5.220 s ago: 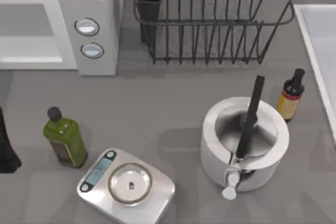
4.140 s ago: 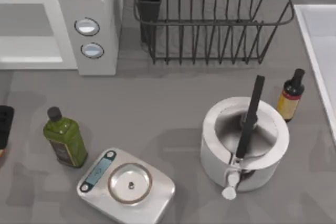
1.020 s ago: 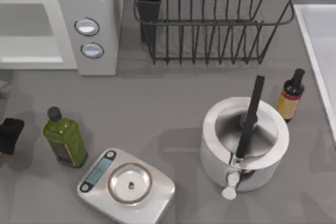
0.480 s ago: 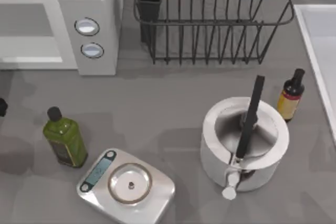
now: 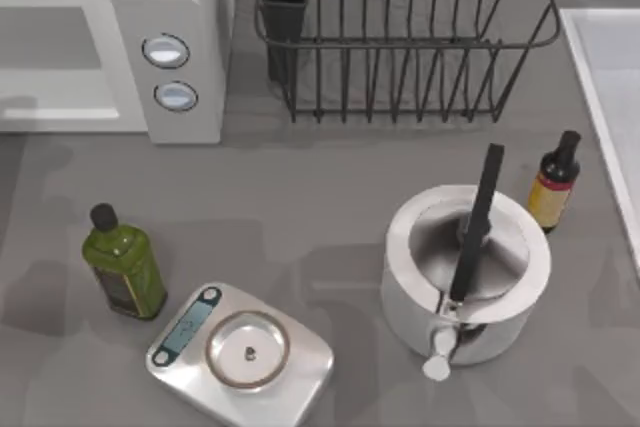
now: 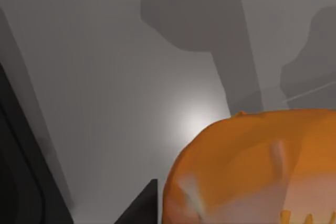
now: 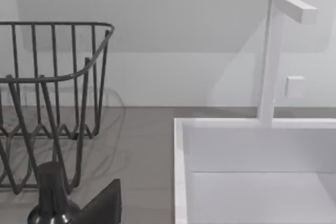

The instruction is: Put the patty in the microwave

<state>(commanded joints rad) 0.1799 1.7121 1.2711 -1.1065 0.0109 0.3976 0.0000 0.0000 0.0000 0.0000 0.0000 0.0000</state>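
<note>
Orange and rounded, the patty (image 6: 257,169) sits close against the left wrist camera, with a dark finger (image 6: 142,208) of the left end effector beside it; it appears to be gripped there, though I cannot tell how far the fingers have closed. Behind it lies a pale grey surface, which I judge to be the countertop; the patty is not yet in the microwave. From above, the microwave stands at ten o'clock on the desk (image 5: 300,207), its opening facing the green bottle (image 5: 125,262) at eight o'clock. The right wrist view looks toward the dish rack (image 7: 52,103) and white sink (image 7: 252,171); that arm seems parked, its end effector's state unclear.
</note>
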